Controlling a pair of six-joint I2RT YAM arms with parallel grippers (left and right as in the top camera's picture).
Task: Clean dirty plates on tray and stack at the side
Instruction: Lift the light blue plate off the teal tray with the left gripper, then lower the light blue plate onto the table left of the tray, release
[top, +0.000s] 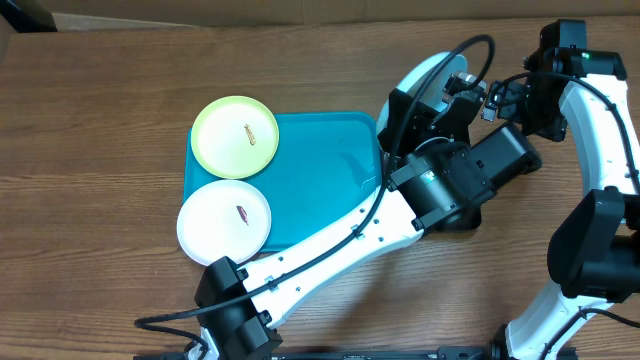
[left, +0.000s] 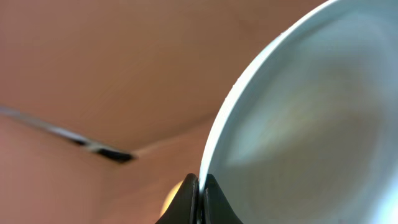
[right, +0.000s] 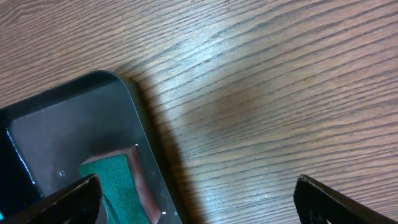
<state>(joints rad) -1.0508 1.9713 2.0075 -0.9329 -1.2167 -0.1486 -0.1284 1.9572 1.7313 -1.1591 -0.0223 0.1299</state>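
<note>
The yellow-green plate (top: 235, 136) and the white plate (top: 224, 221) lie on the left side of the turquoise tray (top: 320, 180), each with a small reddish-brown smear. My left gripper (left: 200, 186) is shut on the rim of the pale mint plate (left: 311, 112) and holds it tilted in the air past the tray's far right corner (top: 428, 68). My right gripper (right: 199, 193) is open and empty, over bare wood beside a black tray. In the overhead view it sits next to the raised plate (top: 465, 88).
A glossy black tray (right: 56, 137) holds a green sponge (right: 115, 183) with a reddish-brown side. In the overhead view the left arm (top: 330, 245) crosses the table diagonally over the turquoise tray's near right corner. The right arm (top: 600, 180) stands at the right edge.
</note>
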